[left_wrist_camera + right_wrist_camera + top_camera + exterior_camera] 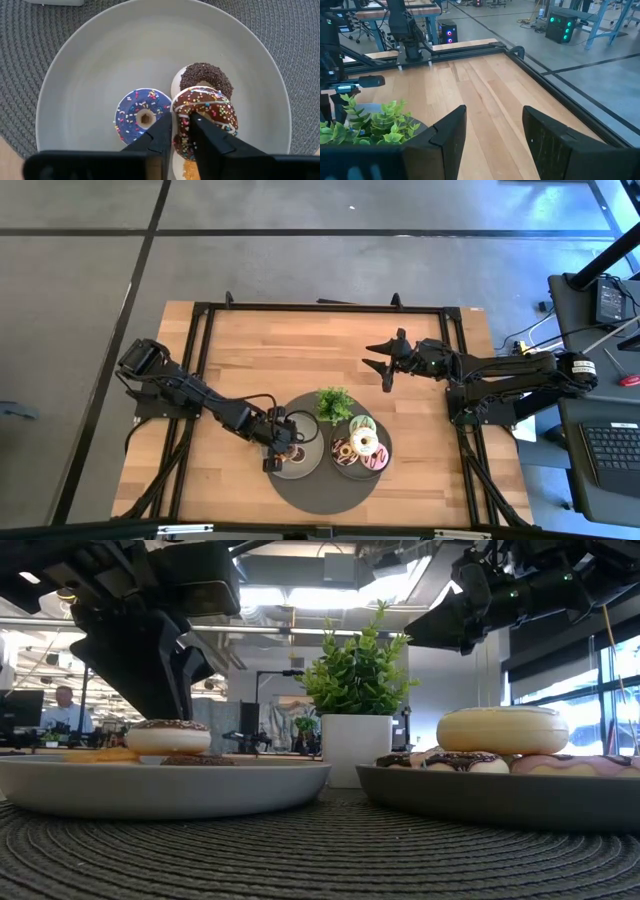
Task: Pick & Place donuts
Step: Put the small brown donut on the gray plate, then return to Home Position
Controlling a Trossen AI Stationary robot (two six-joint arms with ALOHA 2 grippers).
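Observation:
Two grey plates sit on a round dark mat [322, 492]. The left plate [90, 65] carries a blue-iced sprinkled donut [141, 114], a dark chocolate-sprinkled donut [206, 78], a chocolate-iced donut with coloured sprinkles [212, 112] and an orange mini [190, 171]. My left gripper [181, 131] is low over this plate, shut on the chocolate-iced donut. The right plate [345, 470] holds a pile of donuts, a white one [503, 730] on top. My right gripper [386, 366] hangs open above the bare table, behind the plant. My left gripper pinches the chocolate-iced donut by the side of its ring nearest the blue donut [182, 125]. One finger [162, 132] stands outside the ring and the other [200, 127] reaches down into its hole. The fingers come from above, pointing down. The donut rests partly on its neighbours.
A small leafy plant [335, 404] in a white pot [357, 748] stands at the mat's far edge between the plates. A black frame [320, 308] rims the wooden table. Open wood lies on the far half of the table [485, 85].

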